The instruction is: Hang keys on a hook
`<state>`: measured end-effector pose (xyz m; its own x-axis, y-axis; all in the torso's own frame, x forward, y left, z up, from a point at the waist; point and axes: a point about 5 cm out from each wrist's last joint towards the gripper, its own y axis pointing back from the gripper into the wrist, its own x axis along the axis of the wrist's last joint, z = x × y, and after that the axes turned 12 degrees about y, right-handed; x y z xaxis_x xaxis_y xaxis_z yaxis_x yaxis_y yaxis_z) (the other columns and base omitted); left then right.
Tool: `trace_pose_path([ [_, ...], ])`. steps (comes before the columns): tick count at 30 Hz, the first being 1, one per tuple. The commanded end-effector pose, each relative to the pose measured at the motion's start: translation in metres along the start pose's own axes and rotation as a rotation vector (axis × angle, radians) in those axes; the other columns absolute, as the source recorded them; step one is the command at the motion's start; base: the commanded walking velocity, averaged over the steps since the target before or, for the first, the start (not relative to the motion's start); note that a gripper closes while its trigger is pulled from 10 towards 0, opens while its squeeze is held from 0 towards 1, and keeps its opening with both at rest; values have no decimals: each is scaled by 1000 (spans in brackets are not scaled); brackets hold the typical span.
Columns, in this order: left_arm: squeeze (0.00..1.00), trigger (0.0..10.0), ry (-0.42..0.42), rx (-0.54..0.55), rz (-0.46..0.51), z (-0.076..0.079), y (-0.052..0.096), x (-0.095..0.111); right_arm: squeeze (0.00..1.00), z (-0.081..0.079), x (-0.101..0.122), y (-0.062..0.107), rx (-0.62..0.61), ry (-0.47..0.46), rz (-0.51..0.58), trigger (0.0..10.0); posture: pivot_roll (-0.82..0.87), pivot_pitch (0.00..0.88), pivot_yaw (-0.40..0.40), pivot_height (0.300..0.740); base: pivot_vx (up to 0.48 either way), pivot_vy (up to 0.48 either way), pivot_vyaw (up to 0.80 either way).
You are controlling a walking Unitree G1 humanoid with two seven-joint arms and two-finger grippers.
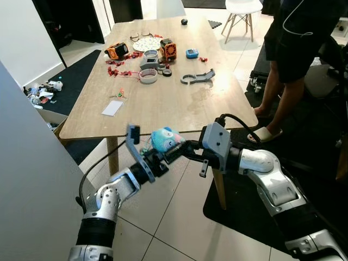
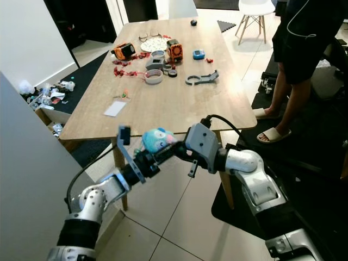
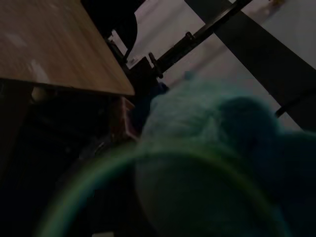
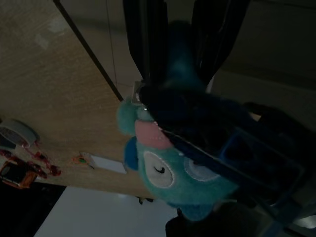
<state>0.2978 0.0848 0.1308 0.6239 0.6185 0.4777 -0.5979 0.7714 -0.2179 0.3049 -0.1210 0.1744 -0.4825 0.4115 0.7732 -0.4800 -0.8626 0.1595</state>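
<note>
A big wooden table (image 1: 163, 103) stands in front of the robot. A person (image 1: 296, 49) stands by its near right corner. A white wall (image 1: 32, 179) rises close on the robot's left. On the table lie a roll of tape (image 1: 148, 75), a white card (image 1: 112, 107), an orange tool (image 1: 116, 51) and some small red bits.

Both arms reach out in front of the near table edge, above the tiled floor. They meet at a small blue plush toy (image 1: 165, 140) with a pink nose and sleepy eyes. This looks like the fob of the keys. The keys themselves are too small and dark to make out.

The right gripper (image 4: 175, 54) has its two black fingers, one on each side of the toy's top. They look closed on it, so it seems to hold the toy. The left gripper (image 1: 157, 157) comes up from below and touches the toy too. In the left wrist view the toy is a blue blur right up close, with a green ring (image 3: 89, 182) in front of it. I cannot tell if the left fingers are open or closed.

No hook is in sight. So the keys are picked up and held in the air, and that part is done. It looks like the toy is being passed from one gripper to the other, but I cannot tell which way. Finding the hook, going to it and hanging the keys are all left to do.
</note>
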Motion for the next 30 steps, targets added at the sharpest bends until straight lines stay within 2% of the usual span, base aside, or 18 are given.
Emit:
trace_pose_path([
  [1, 0, 10000, -2, 55, 54, -8, 4, 7, 0, -4, 3, 1, 21, -1, 14, 10000, -132, 56, 97, 740, 0, 0, 0],
  [5, 0, 10000, 3, 72, 91, -10, 5, 12, 0, -5, -3, 6, 10, -3, -25, 10000, -134, 56, 98, 740, 0, 0, 0],
  [12, 0, 10000, 8, 73, 96, -11, 3, 12, 0, -5, -12, 13, -14, -1, -103, 10000, -136, 57, 99, 740, 0, 0, 0],
  [28, 0, 10000, -7, 97, 96, -15, 2, 11, 0, 4, -13, 14, -73, 23, -130, 10000, -136, 55, 96, 740, 0, 0, 0],
  [29, 0, 7608, -5, 99, 99, -15, 2, 11, 0, 5, -13, 15, -74, 24, -132, 10000, -136, 56, 94, 740, 0, 0, 0],
  [30, 0, 7608, -3, 99, 101, -15, 2, 12, 0, 5, -13, 15, -73, 25, -132, 10000, -136, 56, 94, 740, 0, 0, 0],
])
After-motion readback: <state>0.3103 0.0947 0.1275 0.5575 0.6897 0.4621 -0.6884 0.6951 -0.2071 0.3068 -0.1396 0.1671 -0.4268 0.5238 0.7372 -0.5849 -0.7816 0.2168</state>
